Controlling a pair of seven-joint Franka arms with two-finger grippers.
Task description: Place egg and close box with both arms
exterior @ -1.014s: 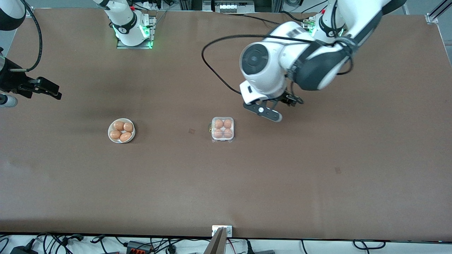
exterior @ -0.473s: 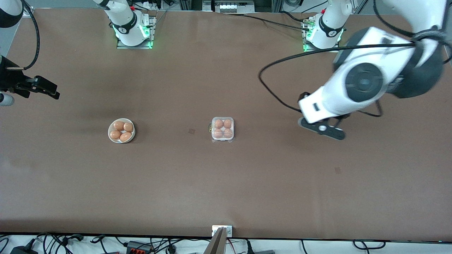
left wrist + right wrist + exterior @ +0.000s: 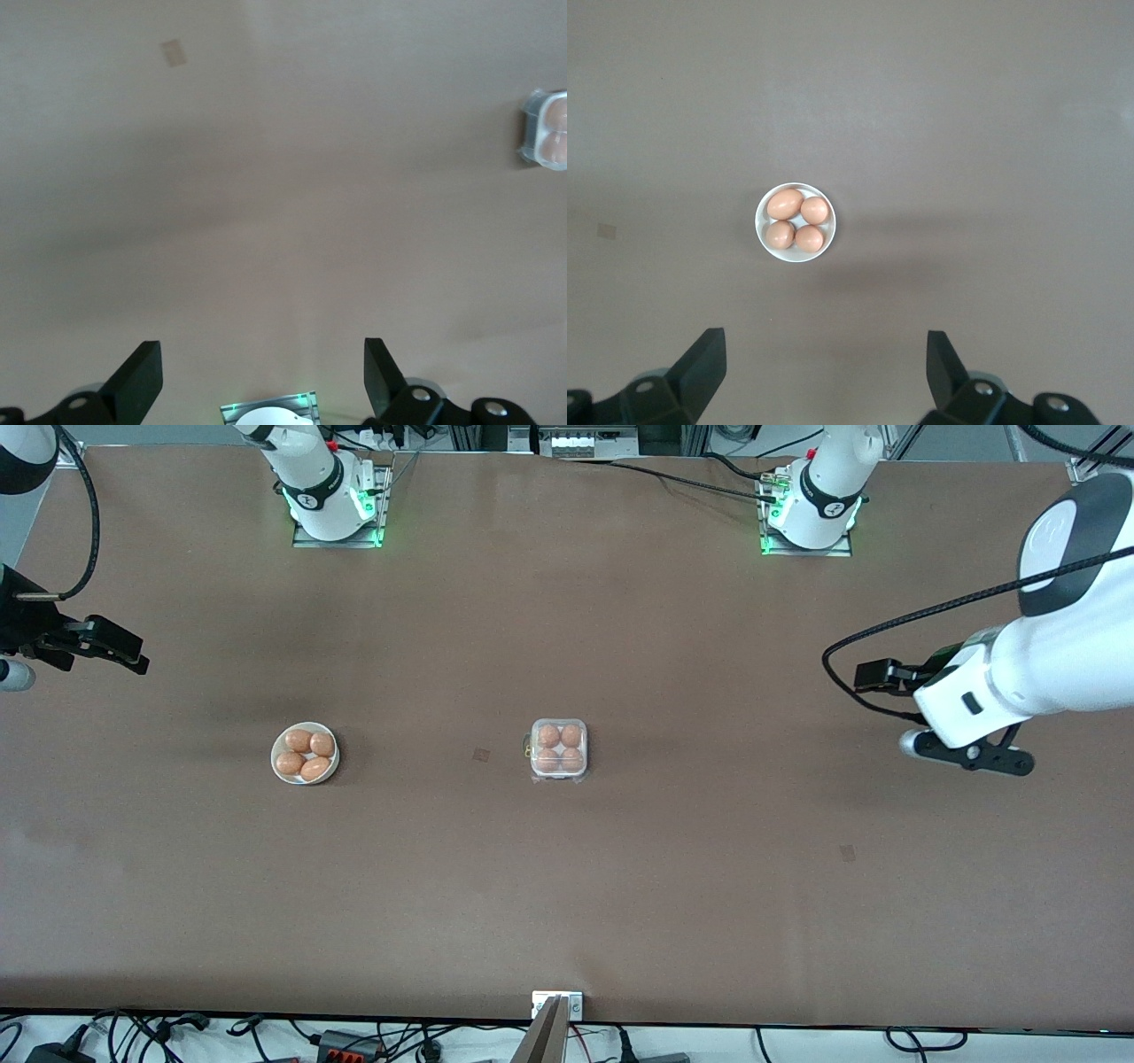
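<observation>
The box (image 3: 559, 723) sits at the table's middle, its clear lid lying over several orange-brown eggs (image 3: 559, 747); I cannot tell which one is the task's egg. The box's edge also shows in the left wrist view (image 3: 528, 133). My left gripper (image 3: 970, 755) is open and empty, up over bare table toward the left arm's end, well apart from the box; its fingers (image 3: 142, 376) stand wide. My right gripper (image 3: 124, 654) is open and empty over the table's edge at the right arm's end, with its fingers (image 3: 704, 363) wide.
A round white bowl (image 3: 275, 755) with several more eggs (image 3: 306, 754) stands toward the right arm's end; it also shows in the right wrist view (image 3: 796, 257). The arms' green-lit bases (image 3: 337, 531) stand along the robots' edge. A black cable (image 3: 886, 633) loops off the left arm.
My left arm has swung from beside the box out toward the left arm's end of the table. The right arm, box and bowl have stayed almost still.
</observation>
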